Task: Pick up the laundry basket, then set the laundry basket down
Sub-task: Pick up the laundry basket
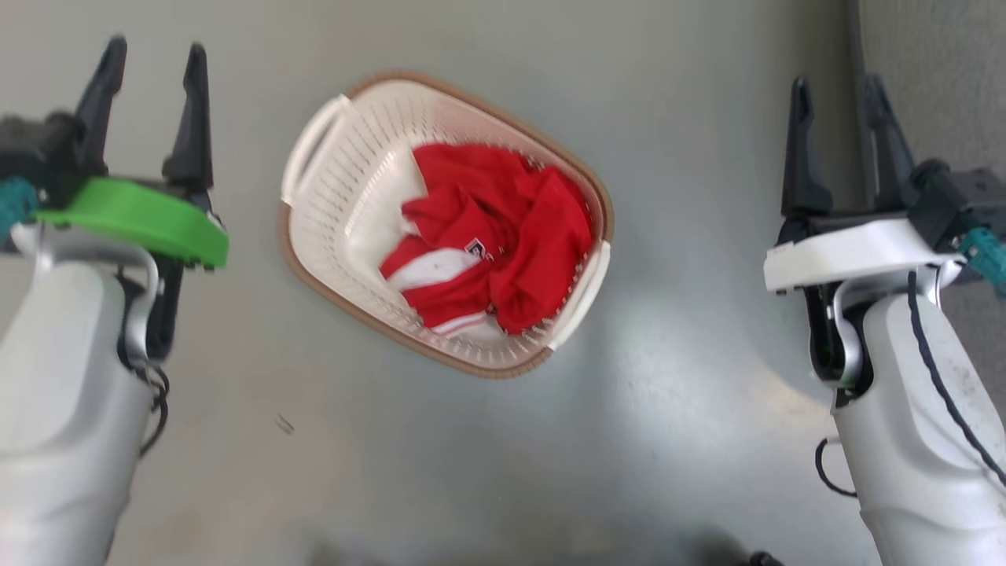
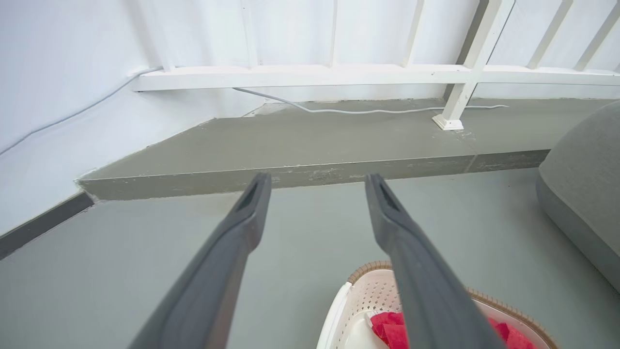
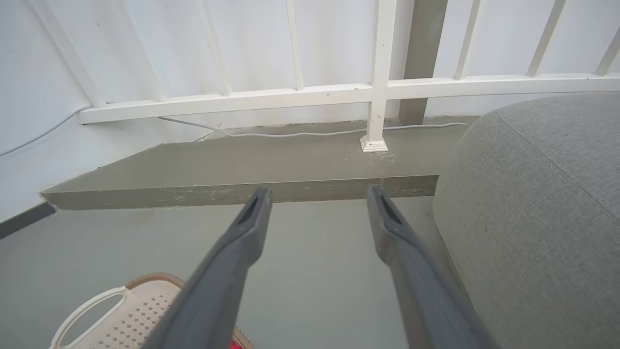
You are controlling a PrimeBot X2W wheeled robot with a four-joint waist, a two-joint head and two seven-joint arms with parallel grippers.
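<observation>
Basket (image 1: 354,181) is set on floor (image 1: 668,393) between left gripper (image 1: 156,49) and right gripper (image 1: 835,85); both are held spread, empty, presumably for a two-sided lift.

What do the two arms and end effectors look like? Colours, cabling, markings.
Pale silver-white forearm shells. Left end effector and right end effector each have two long dark tapered fingers. Left wrist plate is bright green, right wrist plate white. Teal connector at each wrist. Black cable runs down the right forearm; black loops at the left.
</observation>
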